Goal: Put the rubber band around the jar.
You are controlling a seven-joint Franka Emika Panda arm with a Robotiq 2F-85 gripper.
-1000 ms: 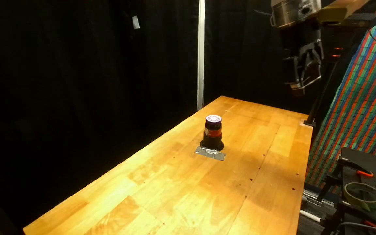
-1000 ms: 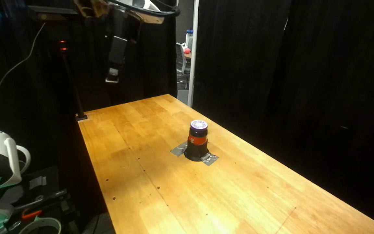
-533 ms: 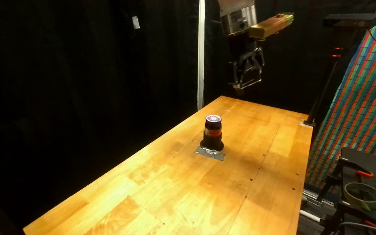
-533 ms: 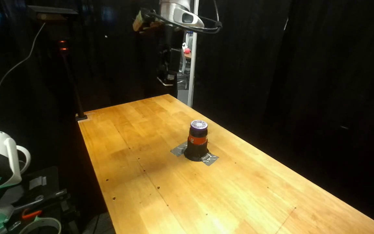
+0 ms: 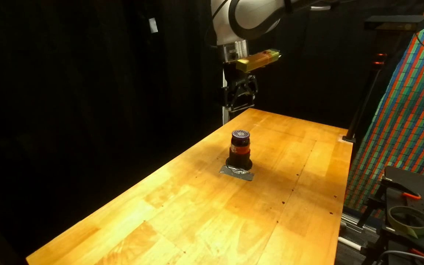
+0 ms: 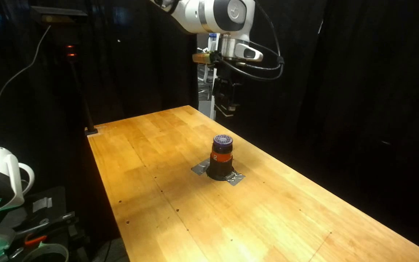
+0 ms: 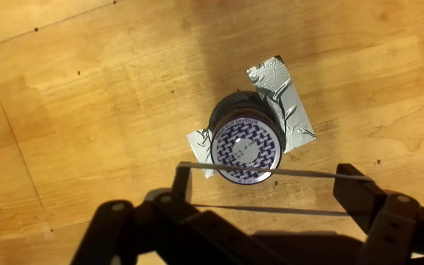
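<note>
Hand (image 7: 269, 184) has fingers (image 7: 359, 197) spread wide, rubber band (image 7: 307, 172) looped round both, taut btwn 'em. Jar (image 6: 221, 155) stands upright in blk holder (image 6: 219, 168) w/ silver tape (image 7: 289, 105) on bench (image 6: 286, 203), lower than hand & apart; wrist vw: band overlaps lid (image 7: 247, 147).

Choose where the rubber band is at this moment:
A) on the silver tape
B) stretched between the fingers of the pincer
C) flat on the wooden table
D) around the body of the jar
B, because in the wrist view two strands of the rubber band cross the gap between the spread fingers of the pincer.
</note>
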